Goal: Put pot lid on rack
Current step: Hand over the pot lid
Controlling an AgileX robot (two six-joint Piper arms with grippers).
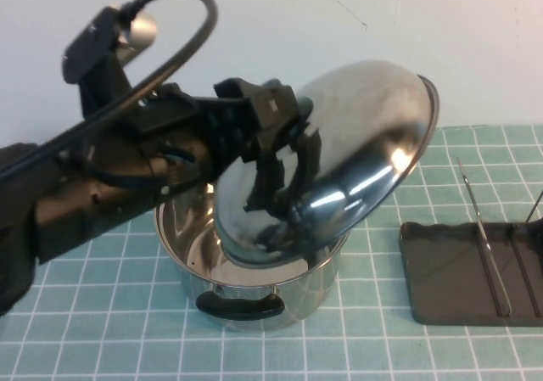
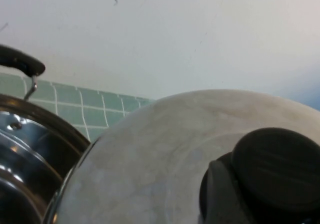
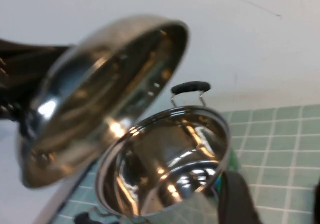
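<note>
While my left gripper (image 1: 284, 148) clamps the black knob (image 2: 272, 171) of the pot lid (image 1: 365, 143), the lid hangs tilted above the open steel pot (image 1: 254, 288). On the green gridded mat (image 1: 102, 313), the rack (image 1: 441, 271) sits well apart to my right, wire dividers (image 1: 485, 237) upright. My right gripper is partly in sight in its own wrist view.

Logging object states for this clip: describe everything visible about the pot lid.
The pot lid is a round, domed, shiny steel disc with a black knob at its centre. The left gripper holds it by the knob, tilted steeply in the air above the open pot, touching neither it nor the rack. The right gripper is partly in view.
</note>
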